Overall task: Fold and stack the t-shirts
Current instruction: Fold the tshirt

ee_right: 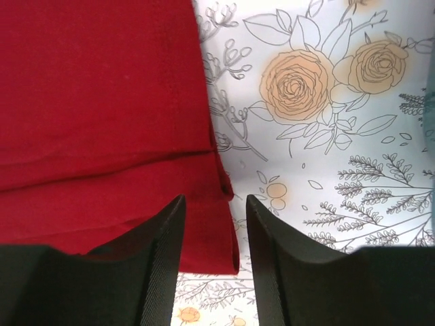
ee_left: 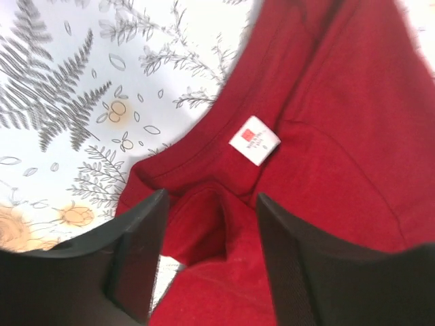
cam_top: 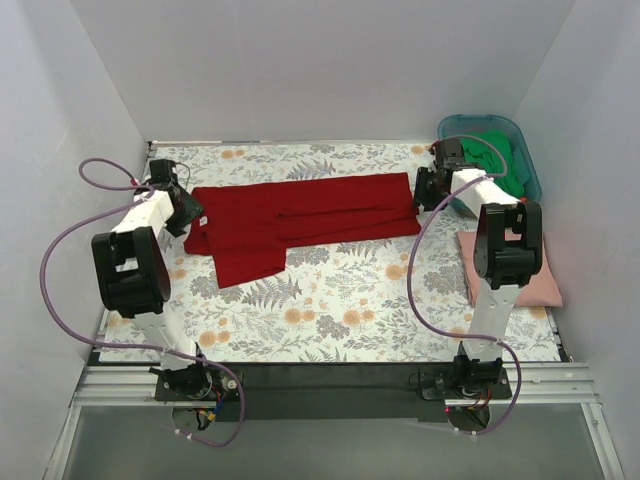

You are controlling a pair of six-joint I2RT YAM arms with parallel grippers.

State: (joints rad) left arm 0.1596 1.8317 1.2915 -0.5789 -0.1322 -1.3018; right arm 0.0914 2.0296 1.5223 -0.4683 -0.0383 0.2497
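The deep red t-shirt [cam_top: 300,222] lies spread sideways across the far middle of the table, partly folded lengthwise, one sleeve hanging toward the front left. My left gripper [cam_top: 188,212] is open at its collar end; in the left wrist view its jaws straddle red cloth [ee_left: 211,231] below the white neck label [ee_left: 254,140]. My right gripper [cam_top: 422,190] is open at the shirt's hem end; its jaws stand over the folded hem edge [ee_right: 214,217]. A folded pale pink t-shirt [cam_top: 540,285] lies at the right edge. A green t-shirt [cam_top: 505,160] sits in the tub.
A teal plastic tub [cam_top: 528,165] stands at the far right corner, just behind my right arm. The floral table cover [cam_top: 350,300] spans the table. White walls close in on the left, far and right sides.
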